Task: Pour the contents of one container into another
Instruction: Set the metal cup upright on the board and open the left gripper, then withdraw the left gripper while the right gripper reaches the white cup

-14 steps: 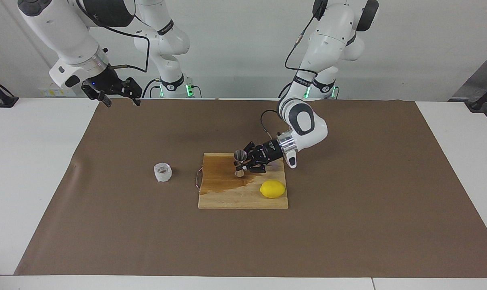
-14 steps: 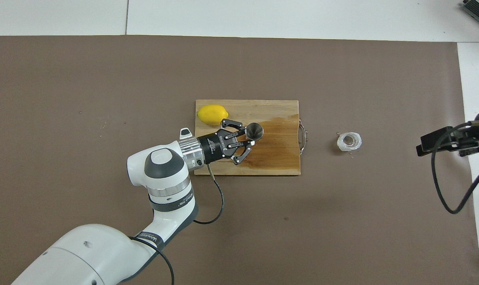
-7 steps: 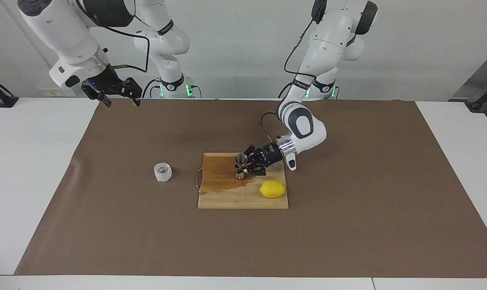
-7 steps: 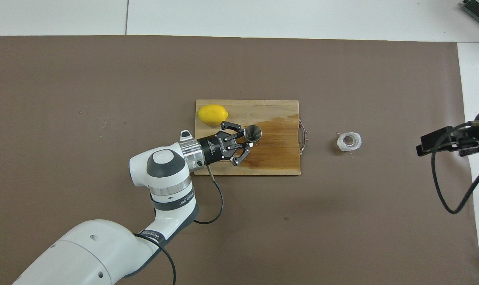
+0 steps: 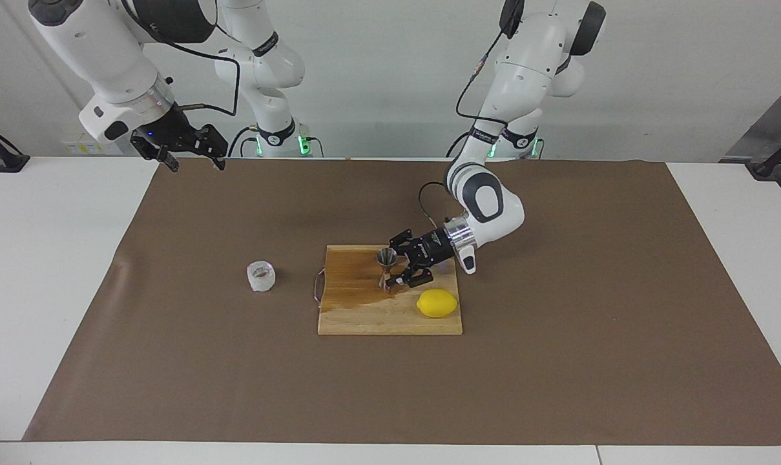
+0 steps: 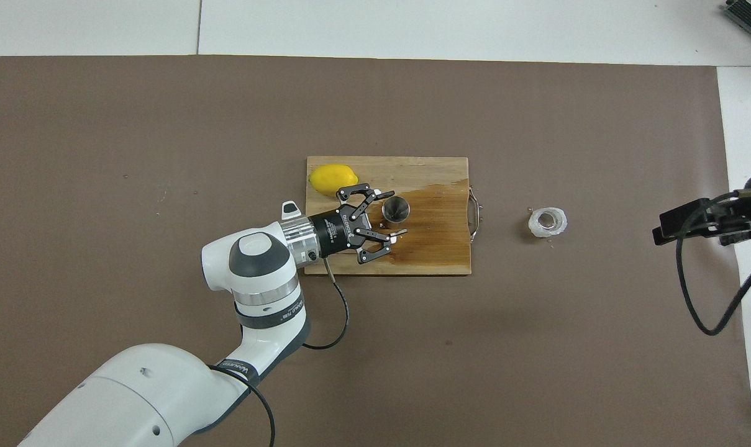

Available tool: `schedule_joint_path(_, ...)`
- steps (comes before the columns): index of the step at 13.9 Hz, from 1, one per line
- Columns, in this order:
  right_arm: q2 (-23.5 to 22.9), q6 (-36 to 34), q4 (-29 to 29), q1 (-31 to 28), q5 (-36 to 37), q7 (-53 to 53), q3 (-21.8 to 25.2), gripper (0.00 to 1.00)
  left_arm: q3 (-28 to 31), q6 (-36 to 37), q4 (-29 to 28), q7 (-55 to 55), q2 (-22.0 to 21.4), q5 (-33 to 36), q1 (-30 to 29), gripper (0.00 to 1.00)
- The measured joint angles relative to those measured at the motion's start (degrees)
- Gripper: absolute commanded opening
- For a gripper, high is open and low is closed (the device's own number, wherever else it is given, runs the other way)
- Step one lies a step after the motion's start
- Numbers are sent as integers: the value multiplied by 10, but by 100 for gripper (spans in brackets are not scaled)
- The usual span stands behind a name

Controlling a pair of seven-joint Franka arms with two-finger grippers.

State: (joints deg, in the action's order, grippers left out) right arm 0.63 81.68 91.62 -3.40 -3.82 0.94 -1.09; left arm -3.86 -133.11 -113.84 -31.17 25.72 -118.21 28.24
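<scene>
1. The right pincer (image 5: 193, 158) hung high over the right arm's end of the table, its arm waiting. Fingers stood spread with nothing between them. The overhead view showed only a dark block (image 6: 701, 221) of it at the frame's edge; the facing view gave its full outline.
2. The left pincer (image 6: 391, 214) lay low over the wooden cutting board (image 6: 437, 254), fingers spread to either side of the steel jigger (image 6: 397, 209), not pinching it. The overhead view showed clear gaps between fingertips (image 6: 400, 233) and jigger.
3. The jigger (image 5: 385, 267) stood upright on the board's darker, wet-looking half. The facing view gave its hourglass profile and narrow waist; the overhead view showed only its round open mouth.
4. The board (image 5: 364, 320) was a pale wood rectangle with a metal handle (image 6: 474, 214) at the end toward the right arm.
5. The ribbed, translucent glass cup (image 5: 261, 276) stood on the brown paper cover (image 5: 558, 361), past the handle, well apart from the jigger. The overhead view (image 6: 547, 221) showed its open rim.
6. A smooth yellow lemon (image 5: 437, 303) rested on the board's corner farthest from the robots.
</scene>
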Motion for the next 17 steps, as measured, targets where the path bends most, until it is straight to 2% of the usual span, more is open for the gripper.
schedule_joint_path(6,0,-2,0,0,0,0,0,100,4,-47,9,-1,-21,122,-2,100)
schedule_joint_path(9,0,-7,0,0,0,0,0,100,5,-56,8,-4,-33,222,-2,100)
schedule_joint_path(12,0,-9,0,2,0,8,-4,100,8,-61,1,-4,-54,289,-2,100)
schedule_joint_path(17,1,-9,0,3,0,177,-6,100,20,-65,-12,-9,-103,498,-8,100)
